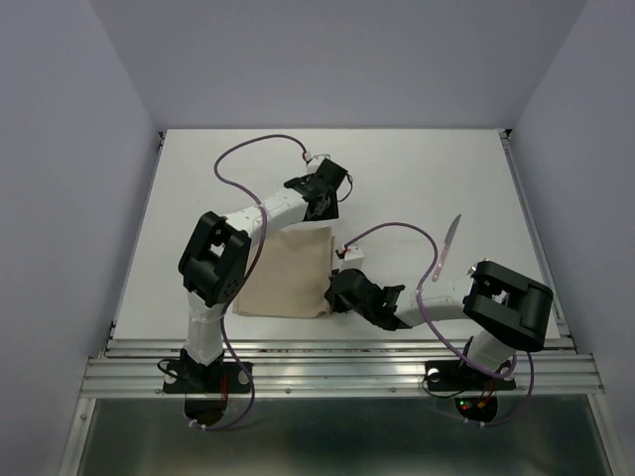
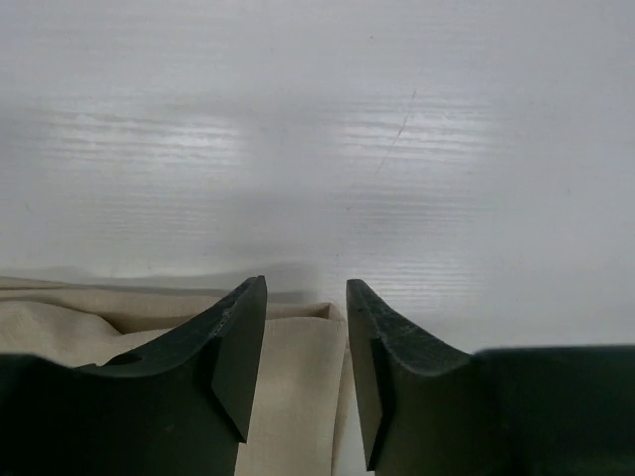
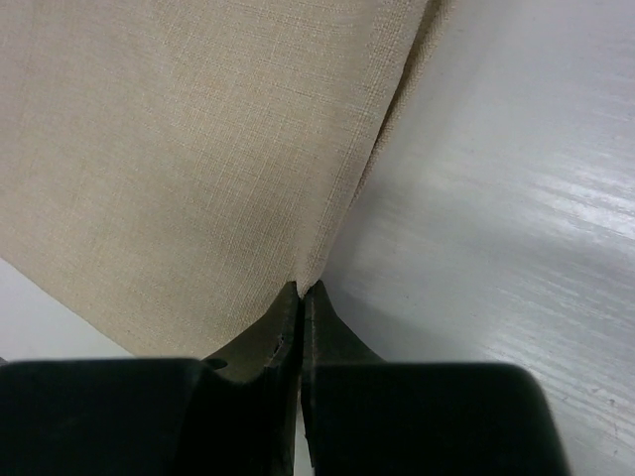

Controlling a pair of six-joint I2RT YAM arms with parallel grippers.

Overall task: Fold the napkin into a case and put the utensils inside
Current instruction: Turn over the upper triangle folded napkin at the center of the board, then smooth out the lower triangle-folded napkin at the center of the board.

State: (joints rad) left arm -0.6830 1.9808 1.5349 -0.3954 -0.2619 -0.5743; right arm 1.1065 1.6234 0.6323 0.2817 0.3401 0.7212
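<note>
As right fingers (image 3: 270, 335) pinch, napkin (image 3: 179, 149) edge between

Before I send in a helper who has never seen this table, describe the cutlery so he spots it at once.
Start at the white table and look to its right half, past the beige napkin. There, on bare tabletop, lies the utensil, silvery tip pointing to the far edge. It is thin and straight with a pinkish handle, unlike the curved purple cable beside it.
</note>
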